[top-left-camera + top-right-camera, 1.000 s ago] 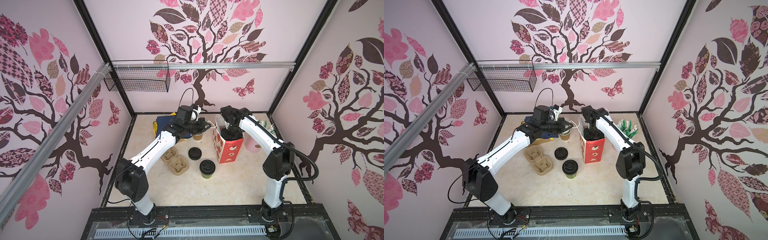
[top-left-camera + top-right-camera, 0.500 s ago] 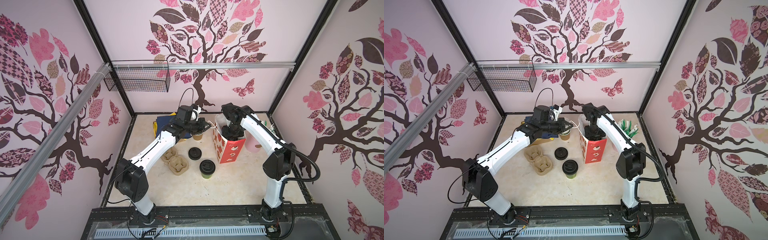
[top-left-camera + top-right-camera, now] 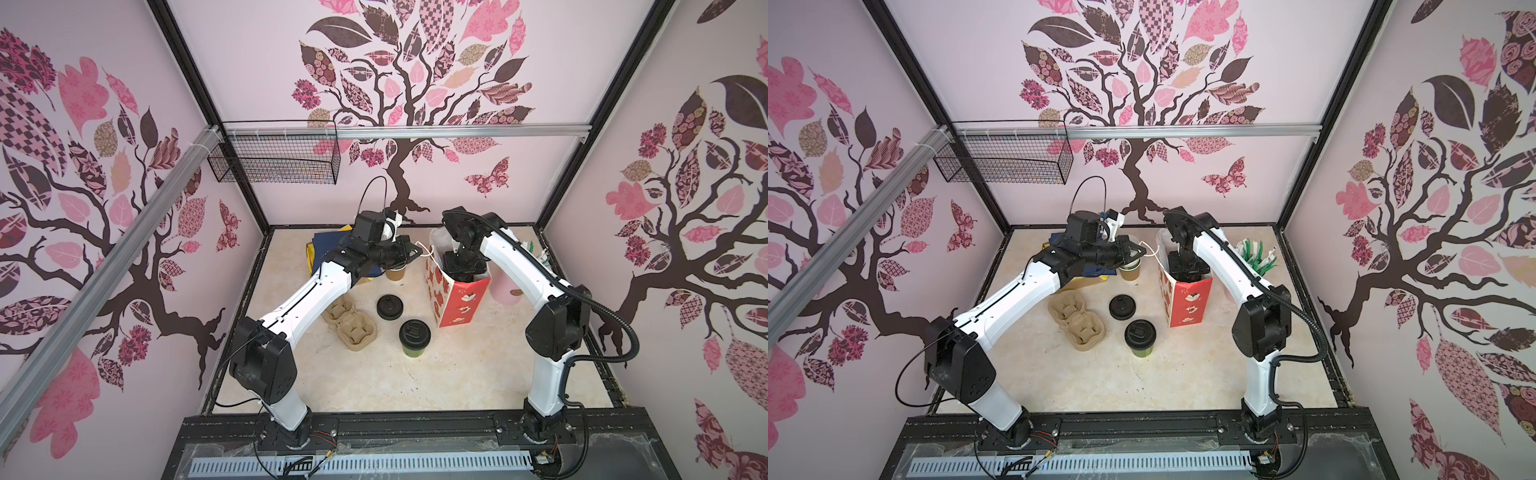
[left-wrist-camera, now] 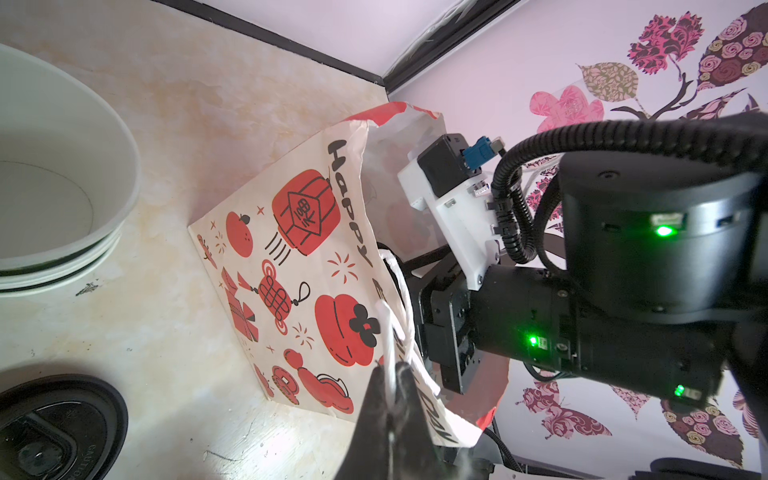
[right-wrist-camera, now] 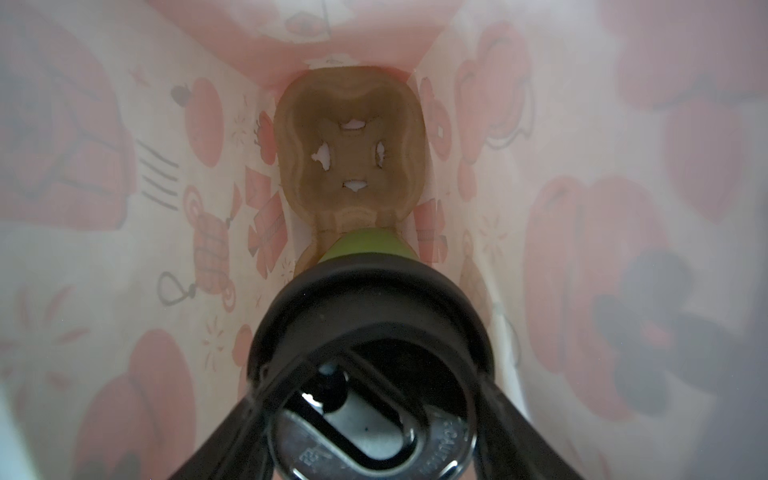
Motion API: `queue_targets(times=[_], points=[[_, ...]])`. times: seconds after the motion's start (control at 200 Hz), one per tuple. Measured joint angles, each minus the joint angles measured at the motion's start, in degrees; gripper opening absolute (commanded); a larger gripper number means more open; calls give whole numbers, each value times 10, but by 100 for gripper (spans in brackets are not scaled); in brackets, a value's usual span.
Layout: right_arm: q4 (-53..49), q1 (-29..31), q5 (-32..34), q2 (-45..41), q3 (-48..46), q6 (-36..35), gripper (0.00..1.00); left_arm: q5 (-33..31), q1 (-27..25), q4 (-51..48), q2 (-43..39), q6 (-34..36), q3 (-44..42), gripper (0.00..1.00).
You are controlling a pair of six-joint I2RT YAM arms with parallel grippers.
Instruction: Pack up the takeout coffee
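Right gripper (image 5: 370,376), deep inside the bag (image 3: 457,299), clasps a green cup (image 5: 365,245) by its lid (image 5: 374,291); cup upright, axis vertical, lid up, over the carrier (image 5: 351,153) at the bag's bottom. Left gripper (image 4: 392,374) pinches the bag's handle (image 4: 390,328) tight. Second cup (image 3: 414,338) stands upright outside the bag, near its base

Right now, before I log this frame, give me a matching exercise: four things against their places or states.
Things:
1 left gripper
2 right gripper
3 table green cup
4 brown cup

States:
a no lid on it
b down inside the red bag, gripping the bagged green cup
c lidded, standing outside the bag
d shut on the bag's white handle

Pairs: 1-d; 2-b; 3-c; 4-a
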Motion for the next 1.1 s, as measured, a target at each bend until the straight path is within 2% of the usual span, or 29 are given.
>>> queue_targets(times=[0.66, 1.095], points=[[21, -3, -3, 0, -22, 0, 66, 0, 0, 0, 0, 1, 0, 0], [-43, -6, -12, 0, 16, -2, 67, 0, 0, 0, 0, 1, 0, 0]])
